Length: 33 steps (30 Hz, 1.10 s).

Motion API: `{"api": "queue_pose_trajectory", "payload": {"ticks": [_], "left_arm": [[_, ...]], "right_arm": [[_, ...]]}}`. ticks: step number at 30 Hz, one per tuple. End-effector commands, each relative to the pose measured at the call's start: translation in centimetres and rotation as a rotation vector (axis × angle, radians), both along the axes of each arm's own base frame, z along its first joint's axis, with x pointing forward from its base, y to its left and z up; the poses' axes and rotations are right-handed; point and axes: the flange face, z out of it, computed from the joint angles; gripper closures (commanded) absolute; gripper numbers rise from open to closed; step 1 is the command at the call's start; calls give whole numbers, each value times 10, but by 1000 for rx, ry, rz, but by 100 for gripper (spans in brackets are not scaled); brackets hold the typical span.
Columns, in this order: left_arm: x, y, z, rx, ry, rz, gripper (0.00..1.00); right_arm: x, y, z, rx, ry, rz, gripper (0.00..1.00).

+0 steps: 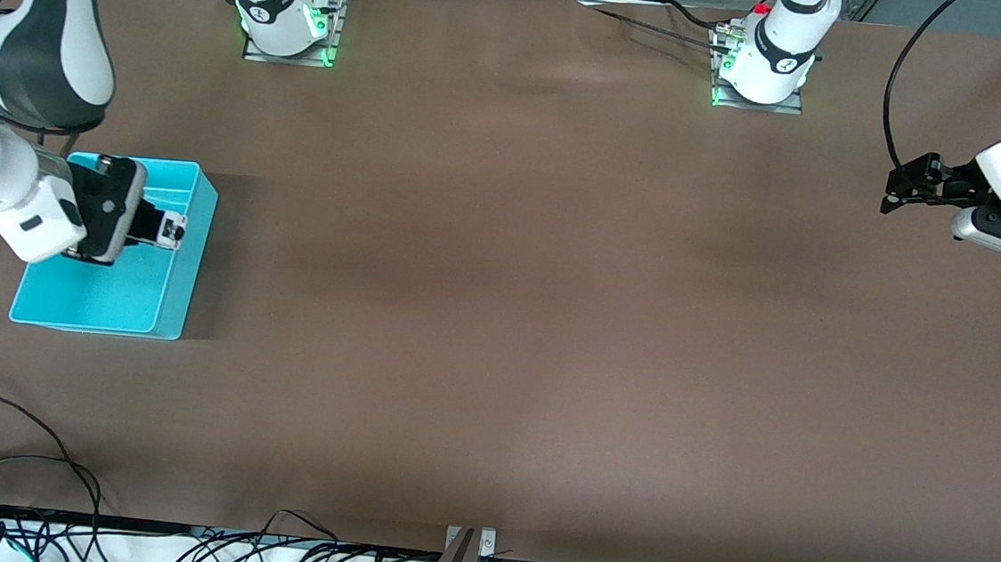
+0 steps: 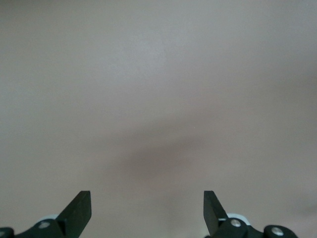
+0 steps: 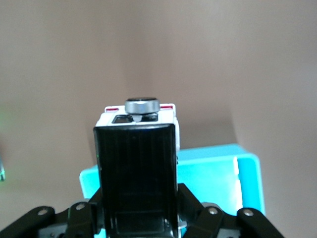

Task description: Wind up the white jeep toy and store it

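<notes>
My right gripper (image 1: 156,230) is shut on the white jeep toy (image 1: 170,231) and holds it over the cyan bin (image 1: 173,295), above the bin's wall toward the left arm's end. In the right wrist view the jeep (image 3: 136,163) shows its black roof, white body and grey spare wheel, clamped between the fingers, with the bin (image 3: 245,178) below. My left gripper (image 1: 896,189) is open and empty, up over the table's left arm end; its wrist view shows its two fingertips (image 2: 79,210) apart over bare brown table.
The cyan bin stands at the right arm's end of the brown table (image 1: 517,300). Cables (image 1: 19,493) lie along the table edge nearest the front camera. The two arm bases (image 1: 284,18) stand at the top edge.
</notes>
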Motion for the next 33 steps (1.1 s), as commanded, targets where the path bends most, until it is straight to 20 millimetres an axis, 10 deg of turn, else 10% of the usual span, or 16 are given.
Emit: {"api": "queue_pose_trajectory", "payload": {"ticks": [1,13,33], "left_arm": [[-3,-4,9,-15,4,-11,0],[-3,-6,11,-14,2,-5,0],[-2,-7,8,-11,6,-17,0]], "right_arm": [[-33,-41,-7,24,-16,5,88],[-71,-105,-52,13,-81,-21,88],[-87,-154,-154,-11,-128,154,88]]}}
